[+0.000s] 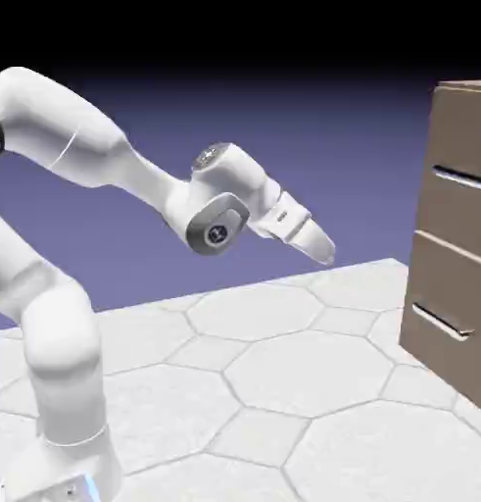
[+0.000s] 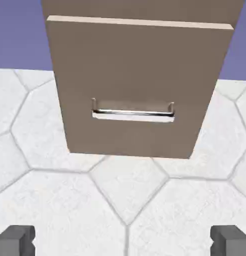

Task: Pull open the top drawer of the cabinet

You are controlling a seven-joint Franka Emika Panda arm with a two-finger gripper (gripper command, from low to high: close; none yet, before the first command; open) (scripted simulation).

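- The cabinet is being seen standing on the table at the exterior view's right edge.
- The top drawer is being carried above the lower drawer.
- The arm is being held at the left, the gripper well apart from the cabinet, above the table.
- In the hand view, the lower drawer's handle is being faced, bare table lying between it and the fingertips.
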